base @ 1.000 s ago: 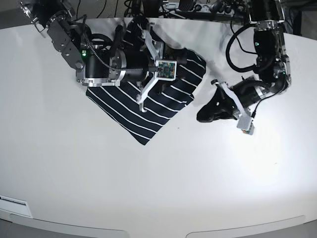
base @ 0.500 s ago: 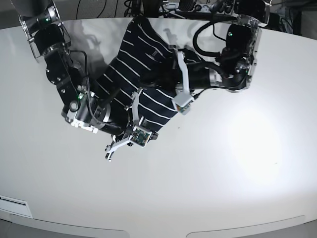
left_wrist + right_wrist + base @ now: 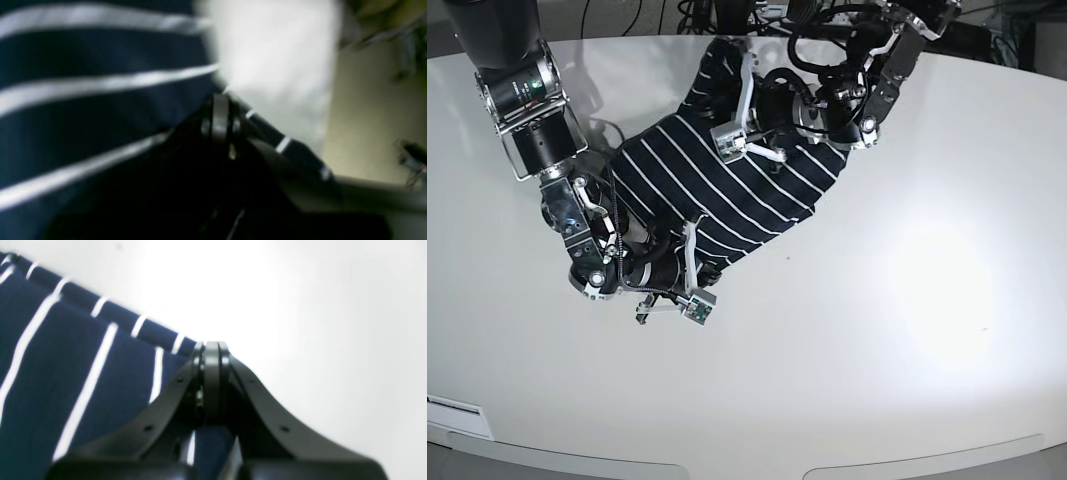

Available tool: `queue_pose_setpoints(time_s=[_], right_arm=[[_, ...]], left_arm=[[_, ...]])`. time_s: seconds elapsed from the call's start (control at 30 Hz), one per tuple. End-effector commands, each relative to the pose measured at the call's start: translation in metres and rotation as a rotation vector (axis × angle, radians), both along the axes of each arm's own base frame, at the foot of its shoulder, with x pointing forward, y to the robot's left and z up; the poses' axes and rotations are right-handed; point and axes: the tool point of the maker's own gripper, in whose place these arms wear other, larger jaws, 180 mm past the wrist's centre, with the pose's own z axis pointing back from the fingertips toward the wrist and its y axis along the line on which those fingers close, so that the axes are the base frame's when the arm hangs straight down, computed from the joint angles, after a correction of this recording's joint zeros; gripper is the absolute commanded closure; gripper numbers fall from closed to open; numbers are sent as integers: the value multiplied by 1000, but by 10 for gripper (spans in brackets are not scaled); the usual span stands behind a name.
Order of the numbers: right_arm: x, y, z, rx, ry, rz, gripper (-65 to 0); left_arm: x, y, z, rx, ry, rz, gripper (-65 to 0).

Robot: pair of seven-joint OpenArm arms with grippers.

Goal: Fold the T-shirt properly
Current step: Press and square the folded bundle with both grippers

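The striped T-shirt [image 3: 717, 190] lies bunched on the white counter [image 3: 907, 330], its long axis running from far centre toward the near left. The right claw [image 3: 211, 353] pinches its near hem; the left claw [image 3: 220, 116] clamps its far edge.

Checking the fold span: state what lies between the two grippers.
In the base view, only the T-shirt stretches between the right gripper and the left gripper; both are clamped on its edges.

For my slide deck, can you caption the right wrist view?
Right pincer shut on the hem of the striped T-shirt over a white table.
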Motion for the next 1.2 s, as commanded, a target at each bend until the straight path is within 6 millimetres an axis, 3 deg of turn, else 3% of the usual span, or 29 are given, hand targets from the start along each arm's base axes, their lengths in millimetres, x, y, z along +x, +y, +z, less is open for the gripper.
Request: queue_pose_setpoints(time_s=[0.0,0.2,0.37,0.63,0.77,0.83,1.07,1.17], right_arm=[[7,-3,17,25,-24,2,0],[-36,-7,29,66,5,57,0],[-84,-5,29,72,0,113,0],[-147,1,7,67,77,106,0],[-173,11,14,94,80,130,0],[-175,12,20,77,45,125,0],[-143,3,53,19,-140,-13,0],[-135,1,71,36,-186,-68,0]], left_arm=[[10,8,2,21,-56,-3,0],[37,60,-25,171,-116,21,0],[65,88,-34,226,-133,56,0],[117,129,-22,296,-185,112,0],[145,136,-7,284,-244,141,0],[156,136,2,283,-270,147,0],[192,143,34,316,-371,162,0],[216,153,49,348,-429,256,0]])
